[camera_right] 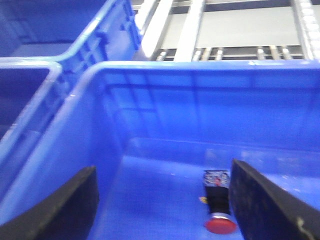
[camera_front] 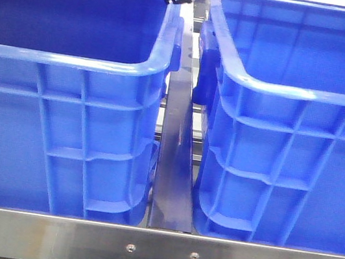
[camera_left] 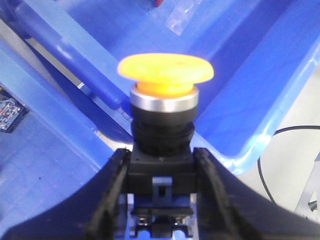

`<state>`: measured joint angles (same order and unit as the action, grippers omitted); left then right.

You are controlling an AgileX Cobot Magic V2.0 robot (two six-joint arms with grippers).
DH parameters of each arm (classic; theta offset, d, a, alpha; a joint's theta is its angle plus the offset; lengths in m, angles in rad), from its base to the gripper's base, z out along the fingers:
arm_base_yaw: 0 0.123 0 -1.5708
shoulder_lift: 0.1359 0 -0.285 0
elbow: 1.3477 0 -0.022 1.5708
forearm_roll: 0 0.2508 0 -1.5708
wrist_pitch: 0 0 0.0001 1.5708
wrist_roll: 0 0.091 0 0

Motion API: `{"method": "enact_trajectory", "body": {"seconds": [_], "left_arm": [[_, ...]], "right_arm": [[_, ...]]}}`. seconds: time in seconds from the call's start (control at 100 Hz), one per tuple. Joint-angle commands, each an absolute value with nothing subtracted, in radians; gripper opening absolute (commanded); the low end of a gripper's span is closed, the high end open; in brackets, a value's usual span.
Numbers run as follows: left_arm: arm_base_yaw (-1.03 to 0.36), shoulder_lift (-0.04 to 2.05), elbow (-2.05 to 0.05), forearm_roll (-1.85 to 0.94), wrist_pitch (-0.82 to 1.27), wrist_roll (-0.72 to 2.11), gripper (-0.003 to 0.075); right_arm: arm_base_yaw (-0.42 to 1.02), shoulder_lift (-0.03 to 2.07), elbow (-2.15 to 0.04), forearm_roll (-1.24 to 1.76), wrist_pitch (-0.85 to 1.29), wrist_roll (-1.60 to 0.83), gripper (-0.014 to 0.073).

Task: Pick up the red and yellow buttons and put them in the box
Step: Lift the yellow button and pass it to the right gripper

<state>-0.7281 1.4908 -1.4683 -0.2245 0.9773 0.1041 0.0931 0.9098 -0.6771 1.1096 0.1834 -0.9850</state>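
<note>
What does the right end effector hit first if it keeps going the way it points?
Probably the red button lying on the crate's floor, between the open right end effector fingers; depth is unclear, so possibly the floor first.

A second blue crate (camera_front: 56, 118) stands on the left, a steel divider bar (camera_front: 174, 162) beside it, a bolted metal rail (camera_front: 159, 253) in front.

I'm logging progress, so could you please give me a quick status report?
Left end effector shut on yellow button, above the crates. Right end effector open over red button lying in blue crate. Nothing in the way.
</note>
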Motion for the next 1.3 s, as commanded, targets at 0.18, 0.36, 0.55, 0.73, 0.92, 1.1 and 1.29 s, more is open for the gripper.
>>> {"method": "enact_trajectory", "body": {"seconds": [0.18, 0.36, 0.55, 0.73, 0.92, 1.1, 1.29], "left_arm": [[-0.736, 1.455, -1.500, -0.247, 0.922, 0.107, 0.0104], [-0.736, 1.455, -1.500, -0.247, 0.922, 0.107, 0.0104], [-0.736, 1.455, -1.500, -0.247, 0.922, 0.107, 0.0104], [-0.736, 1.455, -1.500, -0.247, 0.921, 0.107, 0.0104], [-0.736, 1.455, -1.500, -0.247, 0.921, 0.107, 0.0104], [-0.736, 1.455, -1.500, -0.247, 0.921, 0.107, 0.0104], [-0.736, 1.455, -1.500, -0.247, 0.921, 0.107, 0.0104]], "right_arm": [[0.089, 0.988, -0.871, 1.160, 0.460, -0.798, 0.0557], [0.089, 1.128, -1.013, 1.170, 0.736, -0.579, 0.0557], [0.089, 1.285, -1.142, 1.291, 0.935, -0.554, 0.0557], [0.092, 1.392, -1.191, 1.329, 0.998, -0.554, 0.0557], [0.123, 1.422, -1.196, 1.333, 1.013, -0.554, 0.0557], [0.182, 1.422, -1.196, 1.333, 1.013, -0.554, 0.0557], [0.199, 1.422, -1.196, 1.333, 1.007, -0.554, 0.0554]]}}
